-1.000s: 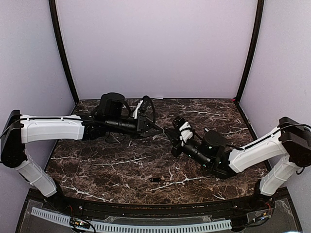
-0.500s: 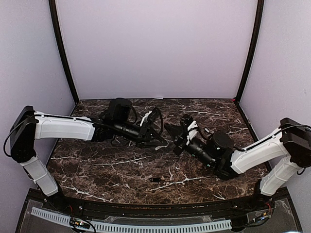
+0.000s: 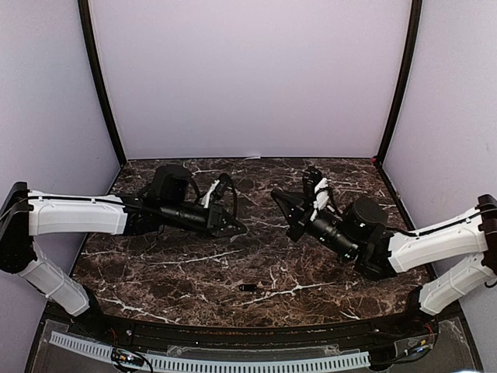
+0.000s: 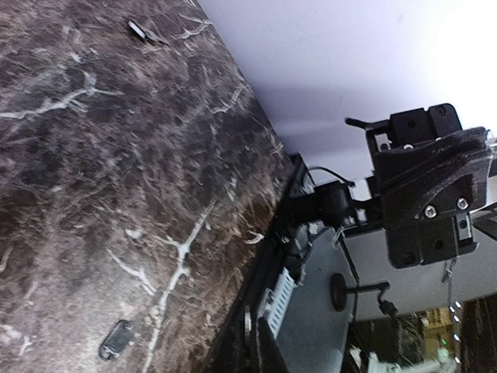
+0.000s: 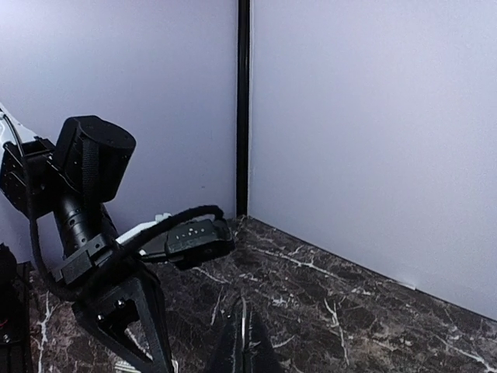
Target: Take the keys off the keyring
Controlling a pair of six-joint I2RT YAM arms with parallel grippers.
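My right gripper (image 3: 281, 200) hangs above the middle of the marble table (image 3: 171, 272). In the right wrist view its fingers (image 5: 233, 351) are shut on a thin silvery ring seen edge on, the keyring (image 5: 243, 325). My left gripper (image 3: 235, 227) is well above the table. Its tips (image 4: 256, 350) are shut on a thin silvery piece (image 4: 248, 322); I cannot tell whether it is a key. One dark oblong key (image 3: 248, 287) lies on the table near the front. The left wrist view shows a key (image 4: 116, 339) close by and another small dark piece (image 4: 140, 31) farther off.
The table's front edge (image 3: 256, 332) carries a white cable chain (image 3: 210, 362), also in the left wrist view (image 4: 281, 291). Purple walls with black corner posts (image 3: 99, 85) close in the back and sides. The right arm's black gripper body (image 4: 423, 183) shows in the left wrist view.
The two grippers were almost touching at the table's middle. They have pulled apart: the left one back to the left and lower, the right one back to the right and higher.
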